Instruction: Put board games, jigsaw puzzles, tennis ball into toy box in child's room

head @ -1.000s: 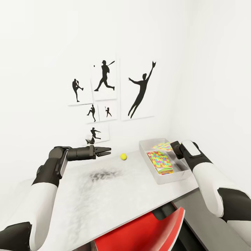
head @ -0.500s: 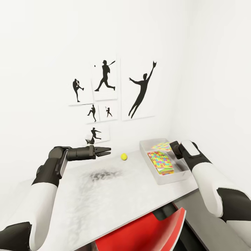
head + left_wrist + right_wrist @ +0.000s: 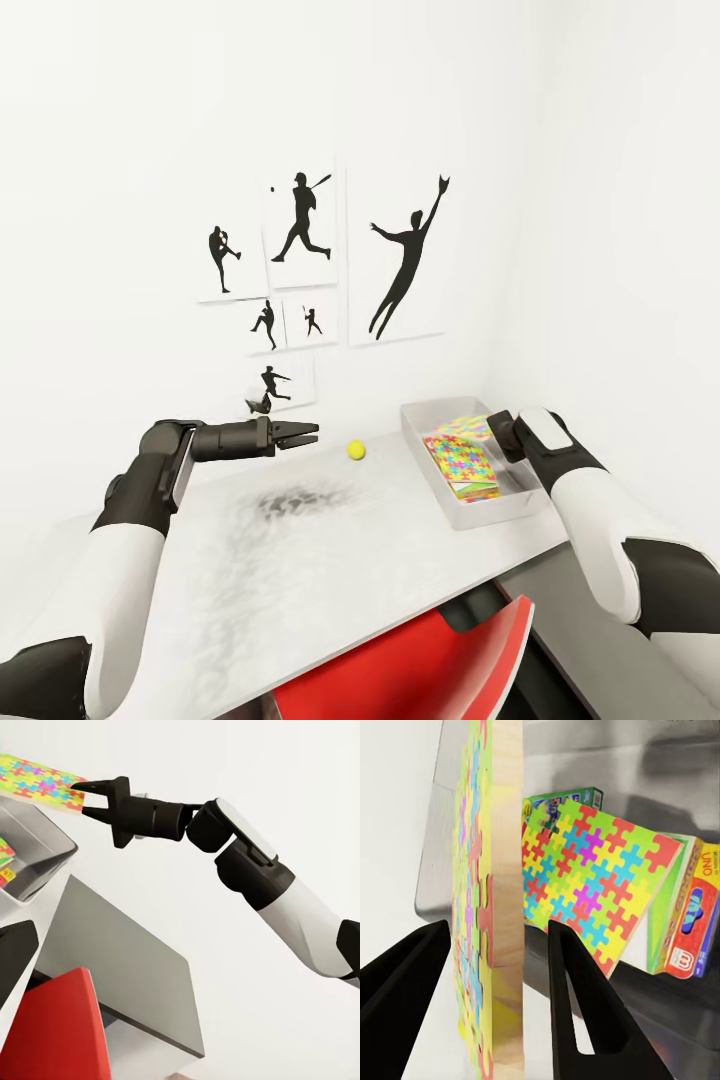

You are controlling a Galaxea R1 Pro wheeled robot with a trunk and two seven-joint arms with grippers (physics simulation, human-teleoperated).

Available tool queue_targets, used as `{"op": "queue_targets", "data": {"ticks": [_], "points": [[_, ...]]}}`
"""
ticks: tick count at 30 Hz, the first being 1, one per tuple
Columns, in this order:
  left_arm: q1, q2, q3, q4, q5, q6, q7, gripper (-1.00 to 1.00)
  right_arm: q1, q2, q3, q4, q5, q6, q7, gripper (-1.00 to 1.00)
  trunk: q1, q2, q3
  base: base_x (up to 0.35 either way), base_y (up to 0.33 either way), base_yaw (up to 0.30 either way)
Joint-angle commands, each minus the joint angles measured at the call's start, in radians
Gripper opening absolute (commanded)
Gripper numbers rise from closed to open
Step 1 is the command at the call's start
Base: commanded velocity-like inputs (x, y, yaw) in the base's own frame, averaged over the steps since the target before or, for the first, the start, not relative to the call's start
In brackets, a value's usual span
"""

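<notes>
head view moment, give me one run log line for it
right gripper: open around jigsaw puzzle, over toy box | left gripper: empty, above table | tennis ball: on table

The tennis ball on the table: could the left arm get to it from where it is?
Probably yes. The tennis ball lies on bare table just beyond the left gripper, with nothing between them, and the gripper holds nothing.
</notes>
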Motion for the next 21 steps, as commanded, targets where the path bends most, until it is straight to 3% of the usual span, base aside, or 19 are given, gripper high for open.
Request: {"op": "queue_targets", "data": {"ticks": [1,17,18,21], "points": [[-0.001,0.0,0.002,-0.001,-0.011,0.01,-0.009,1.0,-0.001,-0.001,-0.003,-0.001,-0.002,0.006,-0.003,-1.0,0.001,-0.002,-0.002,0.0,0.0,0.0],[-0.001,0.002,0.003,-0.001,-0.011,0.01,-0.009,1.0,-0.001,-0.002,-0.003,0.0,-0.004,0.007,0.001,-1.0,0.001,-0.002,-0.002,0.0,0.0,0.0],[-0.001,0.002,0.003,-0.001,-0.011,0.01,-0.009,1.0,-0.001,-0.002,-0.003,0.0,-0.004,0.007,0.001,1.0,0.001,-0.002,-0.002,0.0,0.0,0.0],[-0.001,0.002,0.003,-0.001,-0.011,0.01,-0.009,1.0,-0.001,-0.003,-0.003,0.0,-0.004,0.006,0.001,1.0,0.001,-0.002,-0.002,0.0,0.0,0.0]]}}
